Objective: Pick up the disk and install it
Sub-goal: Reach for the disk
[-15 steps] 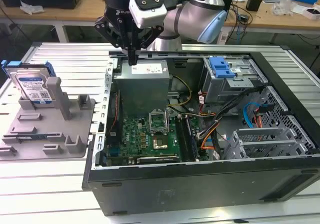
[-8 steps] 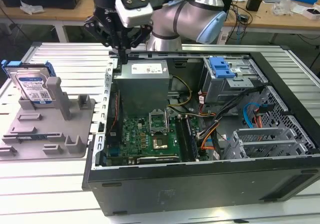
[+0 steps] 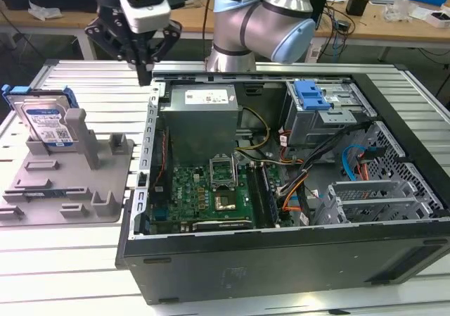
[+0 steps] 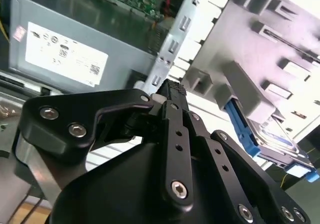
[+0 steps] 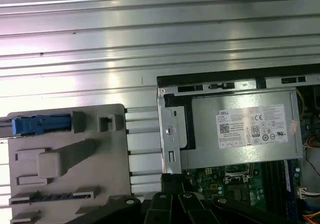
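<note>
Checking status, Bea: where's the disk (image 3: 43,122)?

Ian, on edge in the grey tray (image 3: 70,189), exterior view's left, on the slatted surface (image 3: 70,274). Blue carrier round it, untouched.

Pincer (image 3: 145,75)?

Pressed together, pinching nothing. Hangs above the corner of the open computer case (image 3: 281,274) by the power supply (image 3: 200,122), up and to the exterior view's right of the disk, apart from it. In the first wrist view tray and case corner both lie below it.

Which step?

Pick-up, approach stage, I'd say; install not started. My read: the grasp calls for the pincer spread over the disk's upper edge, since a tray post stands just in front of its face.

Labels?

Disk: white-and-blue sticker with barcode. Power supply: white sticker, barcodes and small marks. Not quoting print.
</note>
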`<state>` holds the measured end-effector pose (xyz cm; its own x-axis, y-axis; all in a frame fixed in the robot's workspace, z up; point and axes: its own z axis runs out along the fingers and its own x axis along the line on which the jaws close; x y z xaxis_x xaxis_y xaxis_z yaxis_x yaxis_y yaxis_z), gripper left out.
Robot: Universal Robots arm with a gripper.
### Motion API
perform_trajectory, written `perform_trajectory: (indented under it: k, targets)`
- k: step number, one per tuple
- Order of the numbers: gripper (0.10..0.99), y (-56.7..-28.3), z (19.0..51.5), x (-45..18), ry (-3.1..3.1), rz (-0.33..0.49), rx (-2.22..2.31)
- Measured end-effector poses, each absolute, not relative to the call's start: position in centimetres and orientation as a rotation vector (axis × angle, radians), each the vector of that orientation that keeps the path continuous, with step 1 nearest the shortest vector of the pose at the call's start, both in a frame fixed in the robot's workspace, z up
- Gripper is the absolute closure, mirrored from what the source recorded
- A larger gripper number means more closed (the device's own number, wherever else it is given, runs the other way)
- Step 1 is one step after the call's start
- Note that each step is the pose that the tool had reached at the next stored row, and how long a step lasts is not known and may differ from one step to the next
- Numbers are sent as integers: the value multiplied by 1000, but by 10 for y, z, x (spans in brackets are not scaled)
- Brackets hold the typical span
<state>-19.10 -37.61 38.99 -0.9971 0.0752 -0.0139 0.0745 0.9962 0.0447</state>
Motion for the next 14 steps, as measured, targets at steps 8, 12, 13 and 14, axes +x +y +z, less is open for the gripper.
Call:
perform_trajectory:
  k: [8, 12, 13, 14]
  targets:
    - [980, -365, 388, -231, 3126, 69, 117]
    - [980, -361, 387, -244, 3127, 69, 117]
    - [980, -360, 387, -249, 3127, 69, 117]
    - [980, -359, 386, -253, 3128, 69, 118]
